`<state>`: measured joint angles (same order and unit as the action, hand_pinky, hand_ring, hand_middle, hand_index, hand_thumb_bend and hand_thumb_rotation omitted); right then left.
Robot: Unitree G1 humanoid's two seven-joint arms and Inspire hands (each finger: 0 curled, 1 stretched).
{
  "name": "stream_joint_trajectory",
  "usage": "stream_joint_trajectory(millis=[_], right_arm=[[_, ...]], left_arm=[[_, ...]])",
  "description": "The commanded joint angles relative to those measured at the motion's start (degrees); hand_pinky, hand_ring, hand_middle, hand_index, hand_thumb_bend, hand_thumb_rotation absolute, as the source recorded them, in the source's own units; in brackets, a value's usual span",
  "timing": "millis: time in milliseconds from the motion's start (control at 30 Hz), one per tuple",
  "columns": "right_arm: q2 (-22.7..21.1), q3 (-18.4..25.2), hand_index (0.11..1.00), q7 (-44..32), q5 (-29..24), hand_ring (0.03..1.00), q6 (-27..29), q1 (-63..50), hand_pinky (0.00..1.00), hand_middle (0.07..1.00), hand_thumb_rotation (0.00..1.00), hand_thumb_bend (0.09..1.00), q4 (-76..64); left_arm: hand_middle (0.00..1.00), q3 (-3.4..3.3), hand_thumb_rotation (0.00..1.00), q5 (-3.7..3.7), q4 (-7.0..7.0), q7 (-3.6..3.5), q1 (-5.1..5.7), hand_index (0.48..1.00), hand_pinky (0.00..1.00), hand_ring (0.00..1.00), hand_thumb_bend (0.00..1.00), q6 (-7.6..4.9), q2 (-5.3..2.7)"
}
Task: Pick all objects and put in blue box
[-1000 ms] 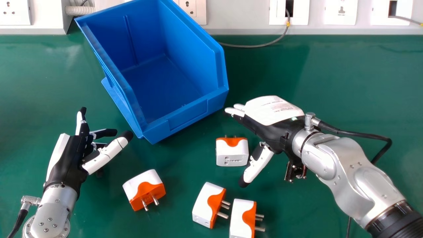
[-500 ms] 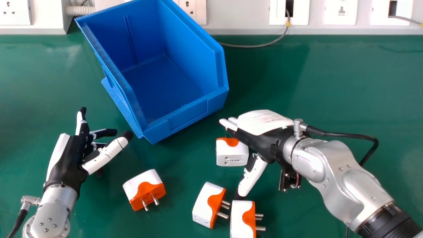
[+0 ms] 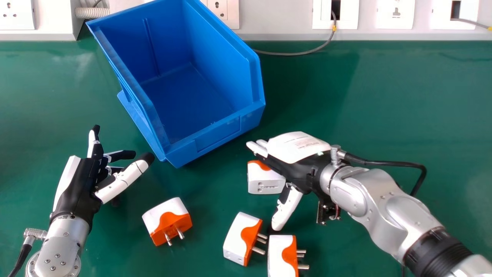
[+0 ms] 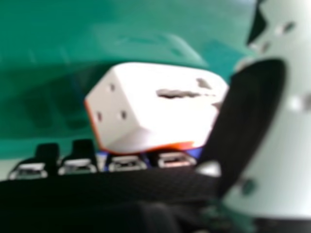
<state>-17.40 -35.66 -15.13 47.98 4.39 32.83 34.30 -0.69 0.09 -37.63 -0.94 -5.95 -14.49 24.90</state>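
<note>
In the head view my right hand is open over the right side of a white-orange adapter, its thumb pointing toward the near adapters. The right hand view has that adapter between the fingertips and thumb of my right hand. Two more adapters, one and another, lie near the front edge, prongs to the right. A fourth adapter lies left of them, prongs toward the front. At the left my left hand rests open. The blue box stands behind, nothing seen inside.
Behind the green table runs a white wall panel with sockets. A grey cable lies along the back, right of the box. A black cable loops from my right wrist.
My right hand has moved left and toward the front, over the adapter behind the near pair. That adapter has shifted slightly left. My left hand has kept still.
</note>
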Motion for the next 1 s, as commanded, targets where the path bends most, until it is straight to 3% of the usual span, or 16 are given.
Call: stream_joint_trajectory(millis=[0,333,567,967], right_arm=[[0.7,-0.5,1.000,1.2,0.1,1.000,1.0,1.7,1.00,1.000,0.33,1.000,2.2],[2.0,-2.0,0.992,5.6,0.6,1.000,3.1,4.0,0.95,1.000,0.28,1.000,9.6],[2.3,-1.9,0.974,6.2,0.0,0.998,4.3,4.8,0.86,1.000,0.23,1.000,10.8],[2.0,-0.9,0.943,8.8,-1.3,0.950,6.9,4.1,0.80,0.980,0.18,0.989,11.1]], left_arm=[[0.78,3.35,0.54,2.76,-4.04,-3.34,4.64,0.842,0.54,0.65,0.78,4.99,-2.82],[0.79,3.58,0.54,3.12,-4.05,-3.25,4.60,0.842,0.54,0.65,0.78,4.87,-2.65],[0.79,3.61,0.54,3.12,-3.16,-2.99,5.03,0.842,0.54,0.65,0.78,5.01,-2.82],[0.79,3.69,0.54,3.08,-3.32,-3.29,4.83,0.843,0.54,0.65,0.77,5.03,-2.86]])
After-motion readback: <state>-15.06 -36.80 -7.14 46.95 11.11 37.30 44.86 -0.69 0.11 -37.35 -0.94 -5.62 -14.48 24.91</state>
